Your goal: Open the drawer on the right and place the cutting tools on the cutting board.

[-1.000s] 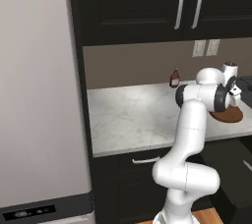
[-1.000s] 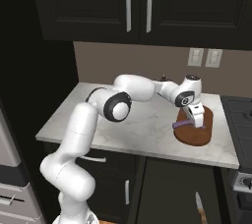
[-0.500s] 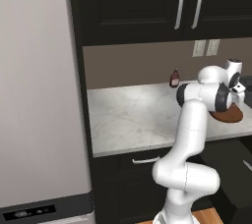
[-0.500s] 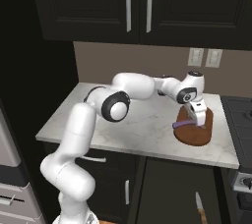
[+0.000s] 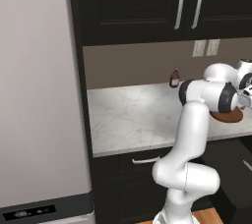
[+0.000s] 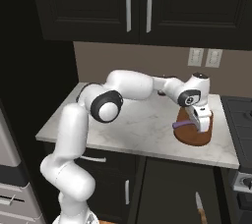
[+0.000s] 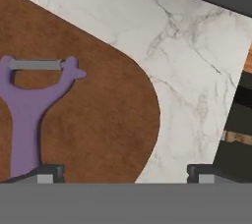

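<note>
I have the jaws (image 7: pixel 123 171) spread wide and holding nothing, hanging just above the cutting board (image 7: pixel 98 120) at the right end of the table (image 6: pixel 133 129). The purple peeler (image 7: pixel 29 105), the cutting tool I care about, lies flat on the board, off toward one jaw tip rather than centred between the two. Its long axis runs from that tip away along my line of sight, blade end farthest from the hand. In the right base view the same peeler (image 6: pixel 183 125) pokes out beside the hand, resting on the board (image 6: pixel 197 137).

Compared with a second ago, the jaws have opened further and the hand has shifted slightly across the board; the peeler and board sit where they were. I read that as an approach to pick up the peeler.

The drawer front below the table looks open in the right base view, with something knife-like (image 6: pixel 198 203) low down. If that is another cutting tool, my next move is still to reach down for the peeler.
</note>
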Robot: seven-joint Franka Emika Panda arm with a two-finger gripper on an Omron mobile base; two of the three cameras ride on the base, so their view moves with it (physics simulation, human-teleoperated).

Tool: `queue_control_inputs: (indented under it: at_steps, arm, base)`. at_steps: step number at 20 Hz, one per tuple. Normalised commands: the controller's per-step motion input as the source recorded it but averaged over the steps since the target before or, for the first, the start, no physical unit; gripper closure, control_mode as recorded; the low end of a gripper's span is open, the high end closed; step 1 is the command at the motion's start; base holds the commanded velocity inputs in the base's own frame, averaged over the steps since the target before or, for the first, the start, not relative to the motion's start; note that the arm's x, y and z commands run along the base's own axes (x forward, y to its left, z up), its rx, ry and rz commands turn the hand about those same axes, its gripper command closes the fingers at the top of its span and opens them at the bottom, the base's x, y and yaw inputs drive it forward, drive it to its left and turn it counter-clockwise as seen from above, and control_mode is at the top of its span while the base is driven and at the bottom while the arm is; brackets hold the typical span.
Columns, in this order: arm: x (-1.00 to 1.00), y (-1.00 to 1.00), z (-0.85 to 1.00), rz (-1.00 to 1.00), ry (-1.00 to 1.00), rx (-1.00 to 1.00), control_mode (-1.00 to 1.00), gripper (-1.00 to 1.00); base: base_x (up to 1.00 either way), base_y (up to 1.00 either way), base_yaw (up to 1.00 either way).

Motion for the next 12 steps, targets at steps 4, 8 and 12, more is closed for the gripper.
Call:
queue_control_inputs:
  at_steps: [4,8,12]
  arm:
    - [-0.66,0.24,0.04,0.00,-0.02,-0.01,-1.00,-1.00]
    - [-0.34,0.11,0.23,0.00,0.00,0.00,-1.00,-1.00]
    - [-0.42,0.05,0.19,0.01,0.00,-0.02,-1.00,-1.00]
  base:
    - [0.00,0.00,0.00]
    - [0.00,0.00,0.00]
    - [0.00,0.00,0.00]
